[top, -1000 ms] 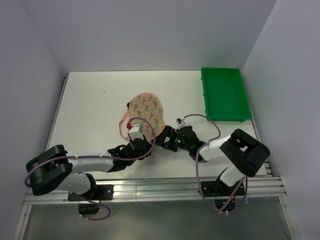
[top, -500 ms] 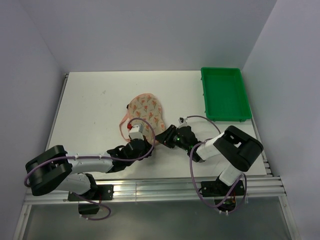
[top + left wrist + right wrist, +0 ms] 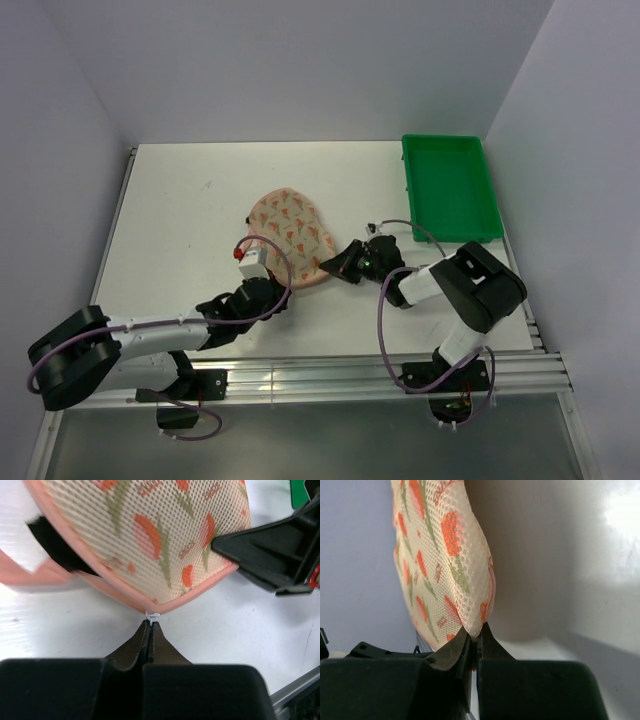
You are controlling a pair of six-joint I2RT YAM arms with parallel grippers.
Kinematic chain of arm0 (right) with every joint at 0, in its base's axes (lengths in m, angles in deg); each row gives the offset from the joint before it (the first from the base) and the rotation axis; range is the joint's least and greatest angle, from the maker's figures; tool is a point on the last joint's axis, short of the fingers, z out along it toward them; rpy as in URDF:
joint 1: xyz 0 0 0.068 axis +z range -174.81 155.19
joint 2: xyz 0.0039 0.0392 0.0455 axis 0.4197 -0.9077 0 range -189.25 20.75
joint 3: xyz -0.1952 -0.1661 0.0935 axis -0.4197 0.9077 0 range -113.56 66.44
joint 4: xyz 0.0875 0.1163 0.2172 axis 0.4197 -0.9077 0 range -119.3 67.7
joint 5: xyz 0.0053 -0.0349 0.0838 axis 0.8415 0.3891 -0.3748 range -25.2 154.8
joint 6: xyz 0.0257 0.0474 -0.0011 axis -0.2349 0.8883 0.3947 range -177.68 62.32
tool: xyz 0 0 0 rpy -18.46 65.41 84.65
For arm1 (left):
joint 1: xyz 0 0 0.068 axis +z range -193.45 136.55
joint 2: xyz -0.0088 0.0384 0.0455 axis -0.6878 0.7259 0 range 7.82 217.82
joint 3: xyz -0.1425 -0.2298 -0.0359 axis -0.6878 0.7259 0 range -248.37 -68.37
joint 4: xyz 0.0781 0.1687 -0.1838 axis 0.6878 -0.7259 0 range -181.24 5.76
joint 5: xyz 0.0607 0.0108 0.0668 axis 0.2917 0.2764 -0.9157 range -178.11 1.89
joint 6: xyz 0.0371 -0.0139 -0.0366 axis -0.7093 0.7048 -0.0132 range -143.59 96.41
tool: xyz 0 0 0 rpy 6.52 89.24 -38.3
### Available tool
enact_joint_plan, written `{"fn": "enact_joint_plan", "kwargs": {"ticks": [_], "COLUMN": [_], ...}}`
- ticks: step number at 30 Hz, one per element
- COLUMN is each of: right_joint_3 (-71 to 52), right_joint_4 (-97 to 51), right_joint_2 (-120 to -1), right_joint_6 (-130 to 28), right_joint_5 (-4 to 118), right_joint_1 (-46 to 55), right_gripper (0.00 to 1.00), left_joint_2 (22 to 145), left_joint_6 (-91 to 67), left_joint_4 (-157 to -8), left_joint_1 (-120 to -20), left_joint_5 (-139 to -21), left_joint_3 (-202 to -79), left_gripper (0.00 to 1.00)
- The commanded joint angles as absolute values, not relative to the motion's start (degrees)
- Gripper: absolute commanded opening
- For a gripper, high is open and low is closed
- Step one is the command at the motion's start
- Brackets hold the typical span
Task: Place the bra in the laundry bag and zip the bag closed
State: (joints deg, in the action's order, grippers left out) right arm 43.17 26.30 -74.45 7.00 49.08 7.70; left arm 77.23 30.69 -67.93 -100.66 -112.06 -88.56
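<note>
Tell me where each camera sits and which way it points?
Top external: above and behind the arms, looking down on table, laundry bag, green tray; both arms show.
Left wrist: low, facing the bag's pink edge; the shut left fingers pinch the zip pull.
Right wrist: low, facing the bag; the shut right fingers pinch its edge.
Shared: all show the bag; left wrist also shows the right fingers.
</note>
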Motion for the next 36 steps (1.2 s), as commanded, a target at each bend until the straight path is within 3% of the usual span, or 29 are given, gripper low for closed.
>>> {"fn": "enact_joint_plan", "kwargs": {"ticks": [1, 3, 5, 6, 8, 10, 17, 20, 22, 26, 27, 30, 33, 36], "right_joint_3": [36.84, 34.89, 32.44, 32.34, 33.12, 35.58, 41.57, 39.99, 38.67, 36.91, 37.26, 39.09, 41.73, 42.7], "right_joint_4": [22.71, 19.8, 17.7, 17.86, 17.87, 19.08, 30.78, 30.96, 30.61, 28.59, 27.98, 22.88, 17.35, 8.83], "right_joint_2": [-76.1, -77.33, -77.77, -77.51, -76.03, -74.88, -75.75, -76.28, -76.63, -76.55, -76.2, -73.56, -69.0, -63.9], "right_joint_6": [0.34, -1.25, -2.13, -2.4, -2.31, -1.79, 7.52, 7.79, 7.88, 7.09, 6.66, 2.71, -1.68, -7.13], "right_joint_5": [47.85, 46.18, 45.03, 44.94, 45.73, 47.13, 47.93, 47.67, 48.19, 48.81, 49.16, 48.64, 47.93, 47.32], "right_joint_1": [3.23, 2.35, 2.34, 2.95, 4.18, 6.55, 12.71, 12.81, 12.72, 11.93, 11.93, 11.93, 11.93, 12.19], "right_gripper": [0.0, 0.0, 0.16, 0.46, 0.79, 0.99, 1.0, 0.99, 0.93, 0.96, 1.0, 1.0, 1.0, 1.0], "left_joint_2": [72.09, 70.67, 70.14, 70.66, 74.07, 77.67, 82.17, 82.09, 82.0, 82.53, 82.44, 78.24, 70.16, 62.95], "left_joint_6": [31.42, 31.86, 30.91, 30.46, 28.89, 27.39, 25.18, 25.71, 25.8, 24.57, 24.22, 22.55, 21.5, 21.14], "left_joint_4": [-75.35, -76.07, -74.15, -73.61, -72.47, -71.33, -70.62, -70.45, -70.01, -71.49, -72.8, -76.94, -83.78, -91.94], "left_joint_1": [-100.49, -100.49, -100.49, -100.49, -100.49, -100.41, -100.23, -100.32, -100.23, -100.23, -100.23, -100.23, -100.06, -98.14], "left_joint_5": [-114.83, -115.1, -114.22, -113.43, -113.34, -112.73, -107.89, -106.49, -106.04, -105.07, -106.03, -108.4, -110.87, -113.51], "left_joint_3": [-85.87, -84.73, -84.81, -86.11, -88.31, -92.09, -100.62, -100.37, -99.49, -99.31, -100.01, -99.23, -99.04, -100.36], "left_gripper": [0.0, 0.0, 0.0, 0.0, 0.0, 0.0, 0.0, 0.0, 0.0, 0.03, 0.31, 0.78, 0.91, 0.92]}}
